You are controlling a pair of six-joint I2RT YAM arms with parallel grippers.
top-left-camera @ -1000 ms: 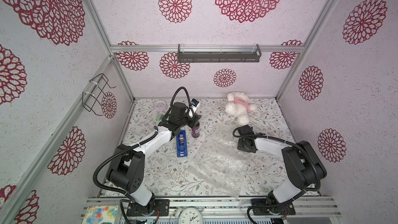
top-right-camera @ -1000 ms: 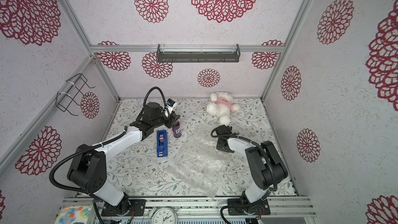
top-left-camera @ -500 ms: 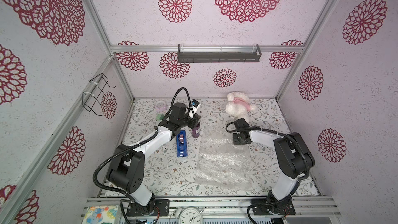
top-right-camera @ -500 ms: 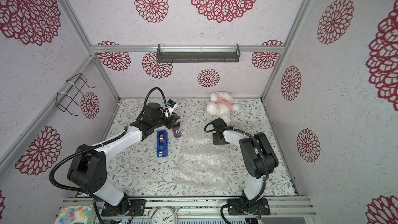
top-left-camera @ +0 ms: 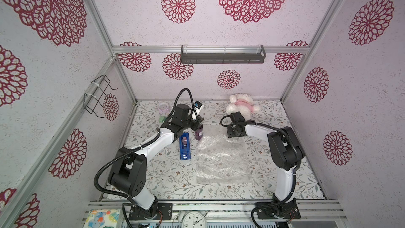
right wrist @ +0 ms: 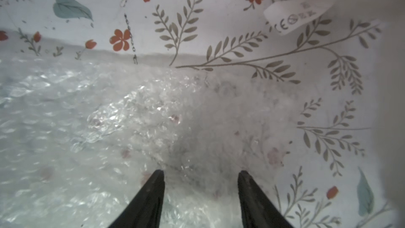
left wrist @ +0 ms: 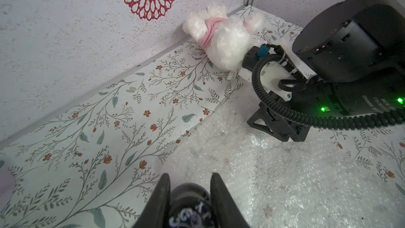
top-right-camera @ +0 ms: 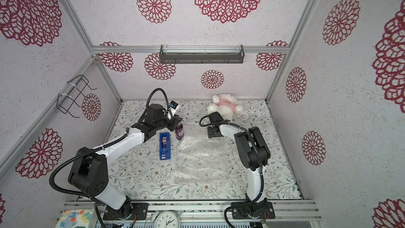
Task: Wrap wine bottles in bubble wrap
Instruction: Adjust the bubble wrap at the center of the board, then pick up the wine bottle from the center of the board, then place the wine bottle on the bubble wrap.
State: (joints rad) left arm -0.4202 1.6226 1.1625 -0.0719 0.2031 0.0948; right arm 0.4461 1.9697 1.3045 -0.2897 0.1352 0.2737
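**Left tool clamped on the bottle, right tool spread over the wrap**

My left tool (left wrist: pixel 190 178) is closed on the top of the small dark purple glass bottle (left wrist: pixel 190 202). In the left wrist view its two black fingers (left wrist: pixel 161 198) press against either side of the dark top, with pale lettering showing just below them. In both top views the bottle (top-left-camera: pixel 199 134) (top-right-camera: pixel 180 133) hangs roughly upright under my left tool (top-left-camera: pixel 198 123). It is just beside the far left corner of the clear, crinkly bubble wrap sheet (top-left-camera: pixel 221 159), between that corner and the blue rectangular tape dispenser (top-left-camera: pixel 184 145). I cannot tell whether its base rests on the floral-patterned desk (top-left-camera: pixel 162 172).

My right tool (right wrist: pixel 201 176) has its jaws apart with nothing between them. Its black fingers (right wrist: pixel 153 198) point down at the far edge of the bubble wrap sheet (right wrist: pixel 65 128), close above it. I cannot tell whether they touch the plastic. In a top view my right tool (top-right-camera: pixel 213 132) sits at the far right part of the sheet (top-right-camera: pixel 201 159), well apart from the bottle.

The sheet lies spread and mostly flat in the middle of the desk, with the leaf print showing through it (left wrist: pixel 285 183). A white plush toy in a pink garment (top-left-camera: pixel 241 106) lies against the back wall, just behind my right arm. Its white sewn-in tag (right wrist: pixel 295 16) rests on the desk beyond the sheet's edge.
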